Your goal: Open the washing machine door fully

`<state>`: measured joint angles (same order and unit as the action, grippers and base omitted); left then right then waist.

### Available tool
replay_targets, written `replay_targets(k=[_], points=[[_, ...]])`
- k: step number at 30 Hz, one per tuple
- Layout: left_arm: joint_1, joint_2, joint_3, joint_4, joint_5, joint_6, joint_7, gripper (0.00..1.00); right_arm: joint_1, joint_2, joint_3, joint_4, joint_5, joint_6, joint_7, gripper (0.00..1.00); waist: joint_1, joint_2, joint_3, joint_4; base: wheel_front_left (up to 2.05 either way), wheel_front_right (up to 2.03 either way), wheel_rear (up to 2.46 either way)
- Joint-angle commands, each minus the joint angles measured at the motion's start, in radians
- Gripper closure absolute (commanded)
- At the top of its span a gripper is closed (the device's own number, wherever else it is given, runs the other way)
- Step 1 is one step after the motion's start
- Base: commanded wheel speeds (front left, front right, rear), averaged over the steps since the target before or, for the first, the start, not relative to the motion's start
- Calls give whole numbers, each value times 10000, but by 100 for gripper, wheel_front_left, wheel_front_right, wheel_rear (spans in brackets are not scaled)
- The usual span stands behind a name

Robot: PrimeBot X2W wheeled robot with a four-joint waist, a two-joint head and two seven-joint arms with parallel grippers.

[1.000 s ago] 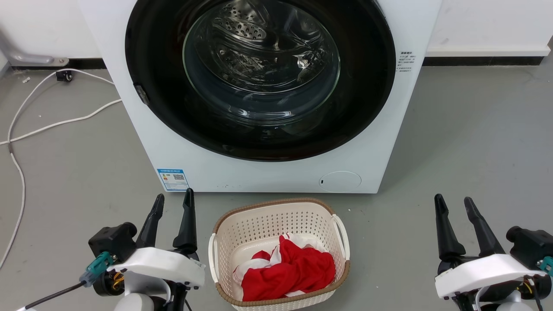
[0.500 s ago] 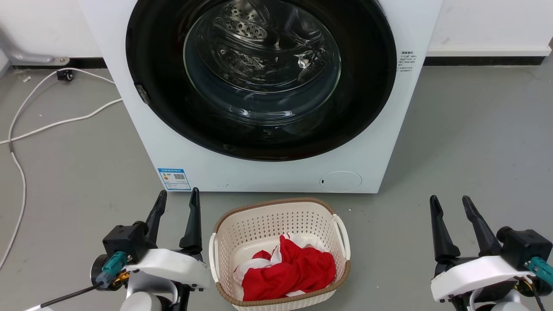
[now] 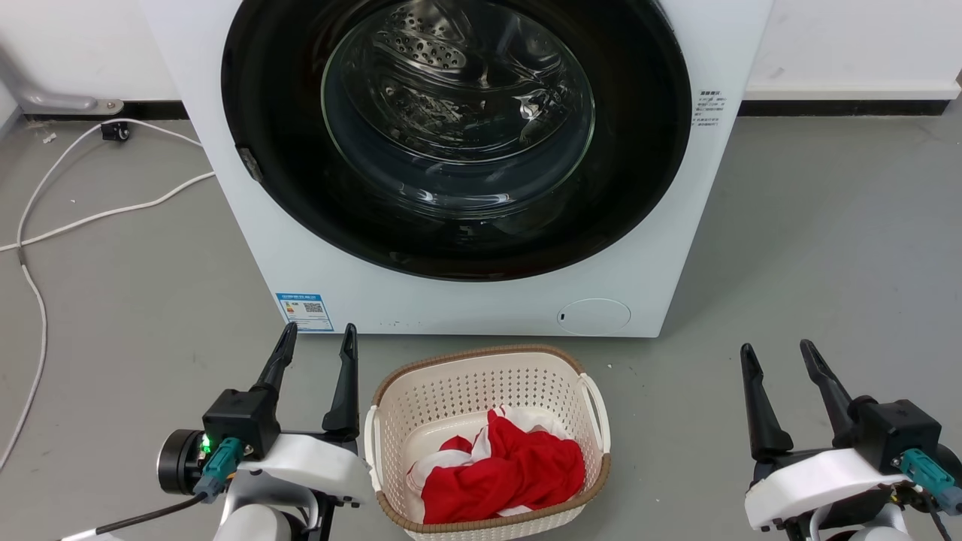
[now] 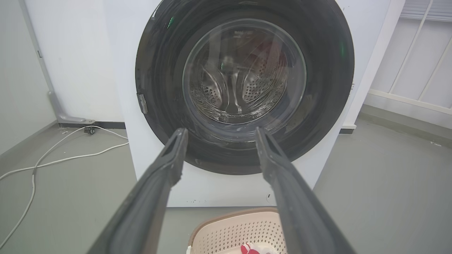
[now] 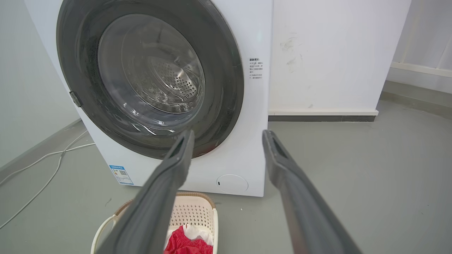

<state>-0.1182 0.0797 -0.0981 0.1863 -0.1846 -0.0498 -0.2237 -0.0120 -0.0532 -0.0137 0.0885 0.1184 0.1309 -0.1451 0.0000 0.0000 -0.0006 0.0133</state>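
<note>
Left gripper (image 3: 319, 330) shifted toward basket (image 3: 481, 350); right gripper (image 3: 775, 347) edged inward.
Both spread wide, empty, above near floor (image 3: 827, 225). Door (image 3: 458, 113) closed flush on washer (image 3: 451, 308) front; right wrist view includes flap (image 5: 232, 183).

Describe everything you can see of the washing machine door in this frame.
The washing machine door is a large round panel, nearly as wide as the white washing machine. A broad glossy black rim surrounds a clear bulging glass bowl, through which the perforated steel drum shows. A small grey metal piece sits on its left edge. It looks shut, flat against the front. Nothing touches it: the left gripper and right gripper are open, low and short of it.
</note>
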Motion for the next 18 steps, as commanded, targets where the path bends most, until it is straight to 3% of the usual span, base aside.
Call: replay_targets(k=[1, 18], points=[[-142, 43, -46, -40, 182, 34, -56, 0, 58, 31, 22, -100, -203, -3, -78, 0, 0, 0, 2, 0, 0, 0, 0], [-166, 38, -146, 23, 1424, 95, -380, 0, 104, 48, 71, -53, -976, -3, -401, 0, 0, 0, 16, 35, 0, 0, 0]])
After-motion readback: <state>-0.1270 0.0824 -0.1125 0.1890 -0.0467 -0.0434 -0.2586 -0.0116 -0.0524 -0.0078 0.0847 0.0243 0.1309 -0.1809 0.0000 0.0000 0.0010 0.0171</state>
